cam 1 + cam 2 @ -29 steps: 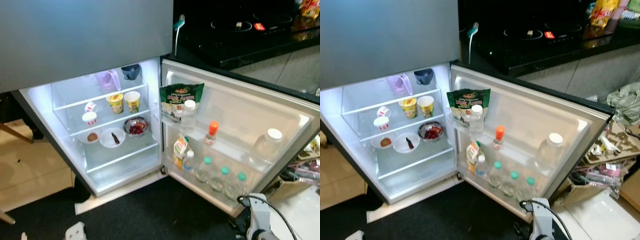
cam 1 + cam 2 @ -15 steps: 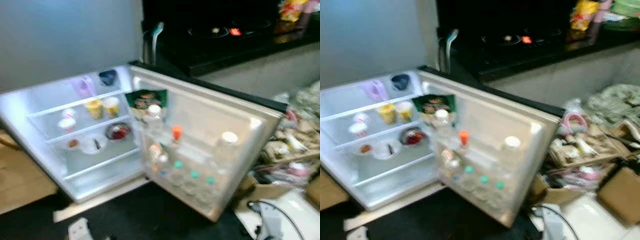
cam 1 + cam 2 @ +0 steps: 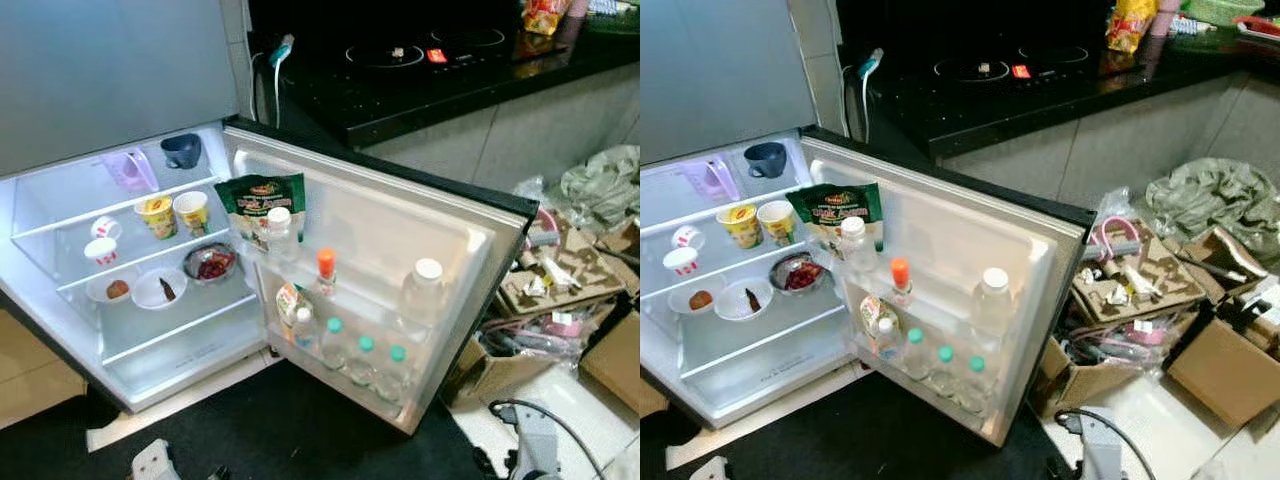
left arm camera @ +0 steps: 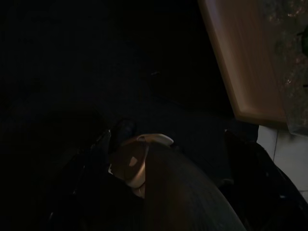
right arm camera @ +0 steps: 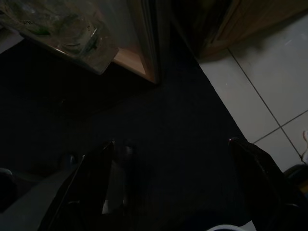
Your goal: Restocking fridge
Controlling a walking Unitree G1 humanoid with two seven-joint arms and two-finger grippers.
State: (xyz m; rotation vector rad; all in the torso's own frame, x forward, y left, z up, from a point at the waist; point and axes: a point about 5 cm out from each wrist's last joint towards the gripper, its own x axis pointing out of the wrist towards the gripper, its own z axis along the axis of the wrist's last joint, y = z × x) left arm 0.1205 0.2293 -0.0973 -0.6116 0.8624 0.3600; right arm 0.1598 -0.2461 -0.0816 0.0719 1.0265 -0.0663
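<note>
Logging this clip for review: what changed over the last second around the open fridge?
Only the robot itself turned right, bringing the cluttered cardboard boxes into view. The open white fridge door, its clear bottles and the shelved yellow cups stayed put. Nothing was grasped or released.

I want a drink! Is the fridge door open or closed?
Open. The fridge door is swung wide, so its bottles and the lit shelves with cups and bowls are in plain sight.

low fridge (image 3: 60, 330) lit, door (image 3: 400, 230) wide open, shelves and racks part-stocked
</note>
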